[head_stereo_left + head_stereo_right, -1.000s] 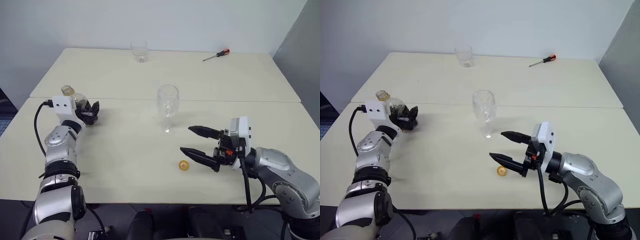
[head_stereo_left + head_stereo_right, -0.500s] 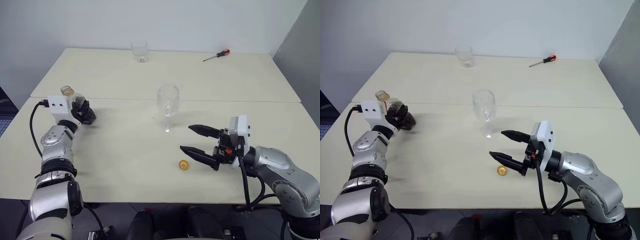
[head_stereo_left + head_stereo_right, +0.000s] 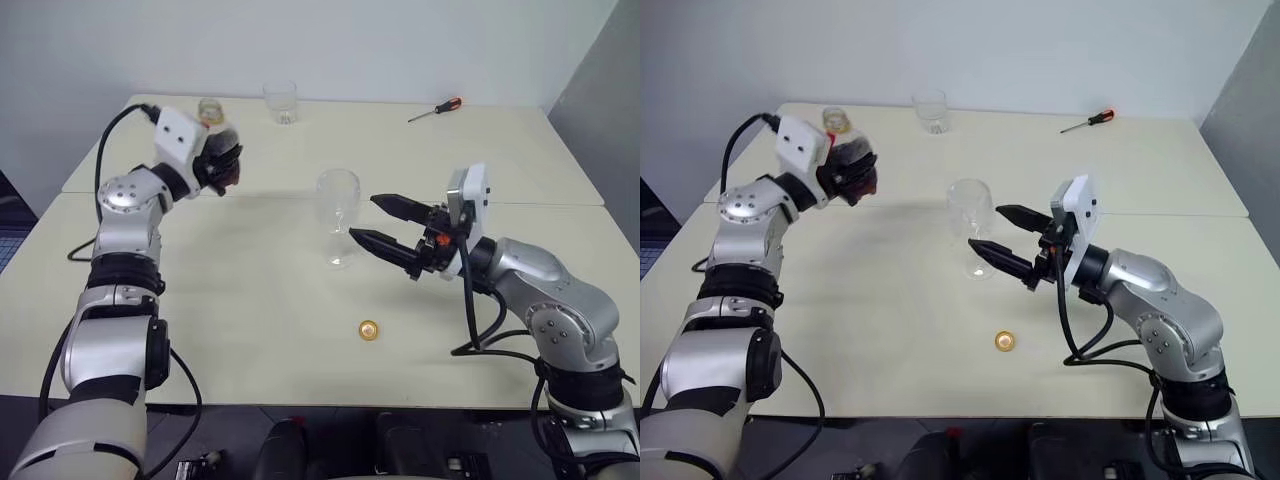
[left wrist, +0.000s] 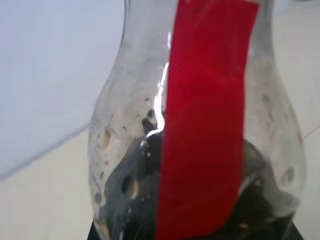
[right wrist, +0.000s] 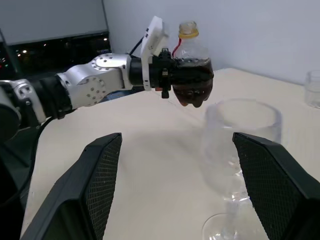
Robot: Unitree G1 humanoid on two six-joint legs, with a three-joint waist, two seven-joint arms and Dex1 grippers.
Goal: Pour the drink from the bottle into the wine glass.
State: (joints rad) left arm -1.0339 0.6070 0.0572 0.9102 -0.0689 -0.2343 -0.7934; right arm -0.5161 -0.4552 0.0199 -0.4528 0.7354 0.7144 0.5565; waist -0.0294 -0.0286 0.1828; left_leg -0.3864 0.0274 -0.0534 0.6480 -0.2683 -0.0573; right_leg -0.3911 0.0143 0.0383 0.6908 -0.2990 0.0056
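Left eye view: the left claw [image 3: 222, 165] grips the bottle [image 3: 213, 140] up off the desk [image 3: 250, 300]. Right wrist view: the right claw [image 5: 180, 175] is wide open, the wine glass [image 5: 239, 150] standing beyond its fingertips.

You see two arms of silver-grey metal segments joined by black rings. Each wrist carries a white camera box fed by a looping black cable. Each pincer, left [image 3: 222, 168] and right [image 3: 378, 222], has textured black fingers [image 5: 102, 170].

Clear bottle [image 5: 192, 70] — red label strip, dark brown drink [image 5: 194, 85], yellow neck ring
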